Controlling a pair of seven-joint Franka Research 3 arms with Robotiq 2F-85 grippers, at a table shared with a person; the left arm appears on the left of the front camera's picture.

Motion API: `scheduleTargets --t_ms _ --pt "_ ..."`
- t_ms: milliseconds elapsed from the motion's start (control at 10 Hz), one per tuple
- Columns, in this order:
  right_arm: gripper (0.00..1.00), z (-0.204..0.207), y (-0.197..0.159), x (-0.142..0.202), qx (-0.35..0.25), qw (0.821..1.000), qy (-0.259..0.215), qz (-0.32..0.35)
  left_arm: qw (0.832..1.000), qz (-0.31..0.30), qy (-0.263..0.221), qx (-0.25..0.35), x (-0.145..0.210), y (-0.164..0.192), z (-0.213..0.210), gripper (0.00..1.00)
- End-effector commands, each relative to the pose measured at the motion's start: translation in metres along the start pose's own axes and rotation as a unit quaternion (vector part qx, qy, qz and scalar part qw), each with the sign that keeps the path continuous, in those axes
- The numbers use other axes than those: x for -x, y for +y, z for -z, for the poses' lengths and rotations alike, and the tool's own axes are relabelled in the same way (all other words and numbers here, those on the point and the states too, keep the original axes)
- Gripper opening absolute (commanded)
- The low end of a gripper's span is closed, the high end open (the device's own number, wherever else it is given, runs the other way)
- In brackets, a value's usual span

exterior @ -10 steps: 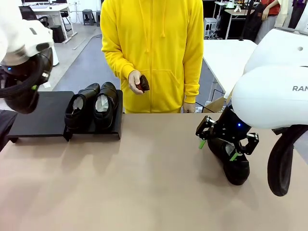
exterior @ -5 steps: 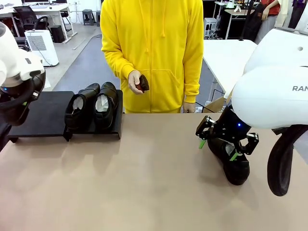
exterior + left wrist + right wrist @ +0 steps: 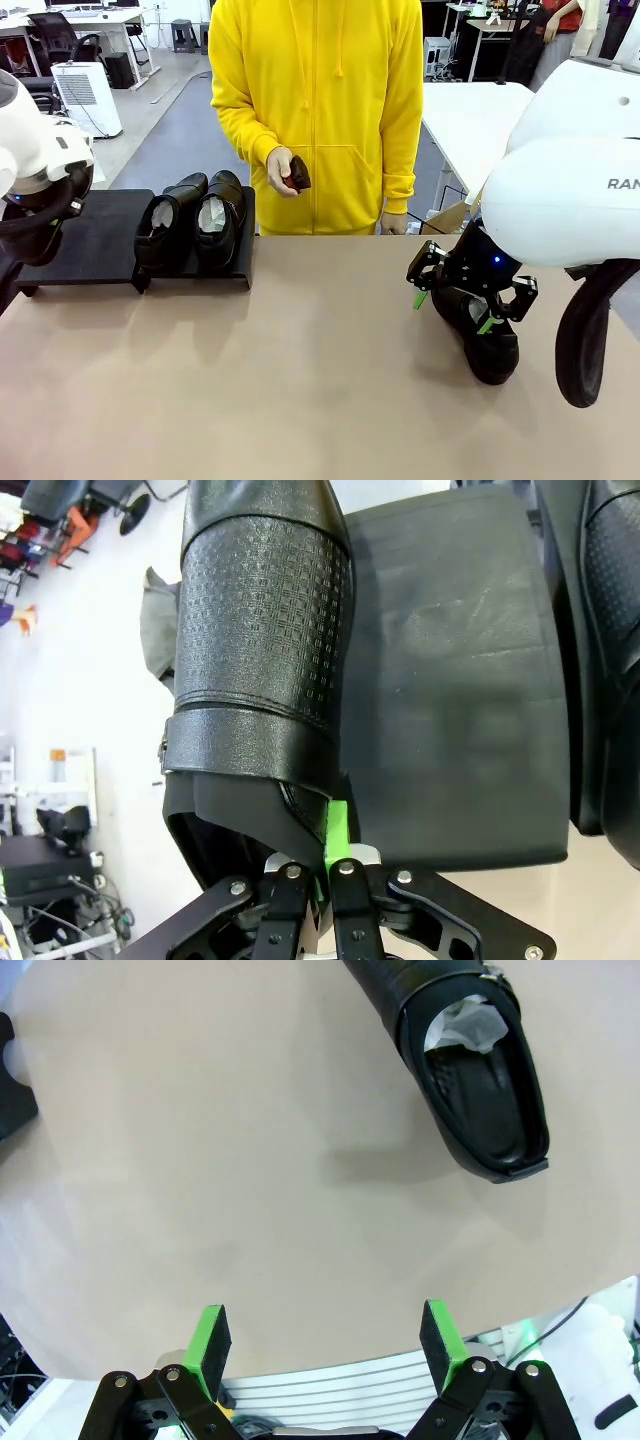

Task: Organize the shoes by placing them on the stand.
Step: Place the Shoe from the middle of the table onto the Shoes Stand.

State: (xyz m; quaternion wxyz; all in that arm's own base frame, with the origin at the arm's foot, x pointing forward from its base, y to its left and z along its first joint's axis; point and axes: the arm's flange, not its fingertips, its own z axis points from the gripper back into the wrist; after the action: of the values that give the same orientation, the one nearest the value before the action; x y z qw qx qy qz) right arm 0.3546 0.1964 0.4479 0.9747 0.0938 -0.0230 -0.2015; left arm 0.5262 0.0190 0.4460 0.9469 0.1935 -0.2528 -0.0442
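The lone shoe [image 3: 478, 330] lying on the table [image 3: 300, 380] serves as the landmark. Nearest the robot's side, it rests on the tan surface toward the right, its heel pointing to the near edge, and in the right wrist view pale crumpled paper shows in its opening [image 3: 470, 1025]. Directly above this shoe hangs the right gripper [image 3: 452, 312], its green-padded fingers [image 3: 212, 1335] spread wide apart with nothing between them and not touching the leather. Far to the left of that shoe, the left arm enters at the picture's edge; its gripper [image 3: 330, 865] has the fingers closed tight on the heel rim of a third shoe [image 3: 262, 670], a green pad pressed against the inner edge, the shoe hanging over bare black panel. Farther back and left of the lone shoe lies the stand [image 3: 90, 240], a low black rack at the table's far left. On its right end, two more shoes [image 3: 195, 220] sit side by side, touching, heels toward the near edge, paper stuffing visible. Beyond the table, behind all of it, stands a person in a yellow hoodie [image 3: 320, 100], one hand [image 3: 280, 168] holding a small dark reddish-brown object [image 3: 298, 174].
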Motion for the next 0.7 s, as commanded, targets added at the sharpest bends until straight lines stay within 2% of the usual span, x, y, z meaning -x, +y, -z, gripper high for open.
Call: scheduleTargets --t_ms 0,100,600 --pt "1.0 -0.001 0.002 -0.004 -0.012 1.0 0.001 -0.008 1.0 -0.018 -0.01 -0.017 -0.002 -0.004 0.008 0.0" --pt "1.0 -0.001 0.002 -0.004 -0.012 1.0 0.001 -0.008 0.999 -0.038 -0.013 -0.018 -0.002 -0.004 0.014 0.0" --pt "1.0 -0.001 0.002 -0.004 -0.012 1.0 0.001 -0.008 0.999 -0.037 -0.002 -0.027 -0.001 -0.013 0.033 0.0"
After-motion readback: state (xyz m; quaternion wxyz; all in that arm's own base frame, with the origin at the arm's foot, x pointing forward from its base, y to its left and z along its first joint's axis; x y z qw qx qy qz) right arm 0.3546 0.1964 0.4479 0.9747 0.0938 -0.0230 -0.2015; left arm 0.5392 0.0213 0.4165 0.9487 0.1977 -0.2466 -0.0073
